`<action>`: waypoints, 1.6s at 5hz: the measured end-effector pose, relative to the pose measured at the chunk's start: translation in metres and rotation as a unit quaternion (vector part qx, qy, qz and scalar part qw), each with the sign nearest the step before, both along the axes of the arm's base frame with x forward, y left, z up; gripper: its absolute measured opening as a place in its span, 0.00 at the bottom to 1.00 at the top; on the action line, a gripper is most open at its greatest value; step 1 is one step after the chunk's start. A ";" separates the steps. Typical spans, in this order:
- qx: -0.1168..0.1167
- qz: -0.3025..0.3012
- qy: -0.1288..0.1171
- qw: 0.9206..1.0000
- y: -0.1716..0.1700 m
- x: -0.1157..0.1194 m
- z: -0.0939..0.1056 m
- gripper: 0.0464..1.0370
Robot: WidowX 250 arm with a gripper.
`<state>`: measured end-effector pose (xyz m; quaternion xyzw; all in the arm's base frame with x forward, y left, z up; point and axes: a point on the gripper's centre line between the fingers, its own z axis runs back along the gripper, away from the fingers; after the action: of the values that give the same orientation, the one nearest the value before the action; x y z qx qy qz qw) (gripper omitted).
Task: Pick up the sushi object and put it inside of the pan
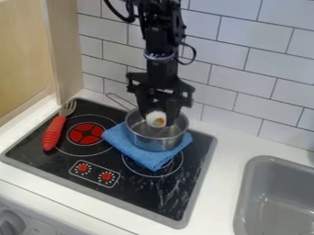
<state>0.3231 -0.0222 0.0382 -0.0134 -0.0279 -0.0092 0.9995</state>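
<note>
- Black stove top [131,195], left and centre of the frame, set in the white bench [230,142].
- Black arm [162,64], entering at top centre and hanging nearly upright, its end effector [158,119] pointing down at the pan.
- Blue cloth [131,149], near centre, flat under the pan.
- Metal pan [157,142], upright, handle toward upper left.
- Red-handled fork [54,132], left side, tines toward the top.
- Sushi [156,120], clamped between the end effector's fingers, within the pan's outline; whether it touches the pan, I cannot tell.
</note>
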 end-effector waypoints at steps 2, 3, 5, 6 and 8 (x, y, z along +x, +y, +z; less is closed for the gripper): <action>0.003 0.007 0.037 0.999 0.001 -0.005 -0.025 0.59; 0.003 0.028 0.043 0.999 0.001 -0.007 -0.026 0.92; -0.003 0.042 0.038 0.998 -0.001 -0.005 -0.025 0.96; -0.017 0.051 0.018 0.998 0.002 -0.009 -0.011 0.96; -0.007 0.048 -0.042 0.998 0.009 -0.010 0.041 0.96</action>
<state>0.3135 -0.0134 0.0793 -0.0184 -0.0703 0.0389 0.9966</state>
